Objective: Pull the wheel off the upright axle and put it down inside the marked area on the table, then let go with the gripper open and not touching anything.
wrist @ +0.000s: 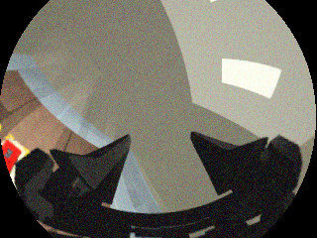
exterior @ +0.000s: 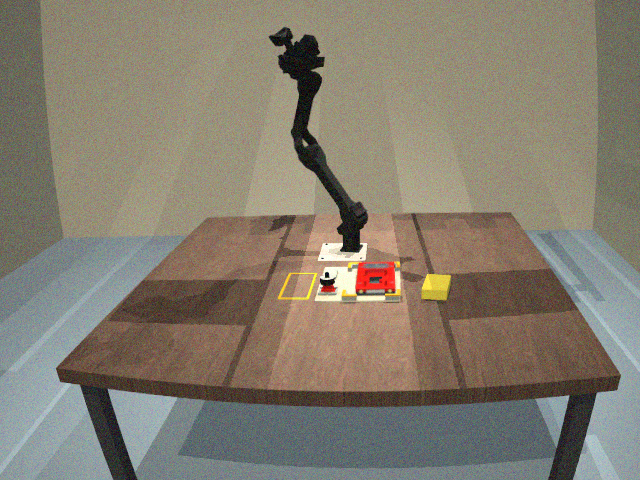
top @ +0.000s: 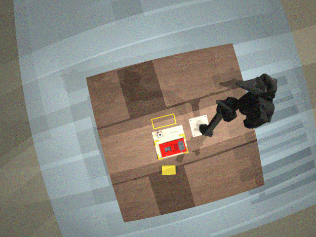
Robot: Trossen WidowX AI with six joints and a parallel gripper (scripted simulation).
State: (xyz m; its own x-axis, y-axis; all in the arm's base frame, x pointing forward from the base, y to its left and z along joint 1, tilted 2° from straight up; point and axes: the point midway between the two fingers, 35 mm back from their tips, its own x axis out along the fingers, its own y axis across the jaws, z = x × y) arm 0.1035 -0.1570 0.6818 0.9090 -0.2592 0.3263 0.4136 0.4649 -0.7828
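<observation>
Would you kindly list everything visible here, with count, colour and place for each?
Table: one, brown wood, centre of scene.
Marked area: one, yellow outline, left of the board in the exterior view.
Board: one, cream, table centre.
Wheel: one, white and black, on the axle at the board's left end.
Red fixture: one, on the board's right part.
Yellow block: one, right of the board.
Base plate: one, white, behind the board.
Arm: one, black, raised high.
Gripper: one, black, open, empty.

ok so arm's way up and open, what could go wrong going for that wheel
1. The gripper is raised high and aimed away from the table, so the long descent could land off-centre on the small wheel.
2. The red block sits close beside the wheel on the same plate; wide-open fingers may bump it.
3. The yellow outline is narrow, so the wheel could end up across its line.
</observation>
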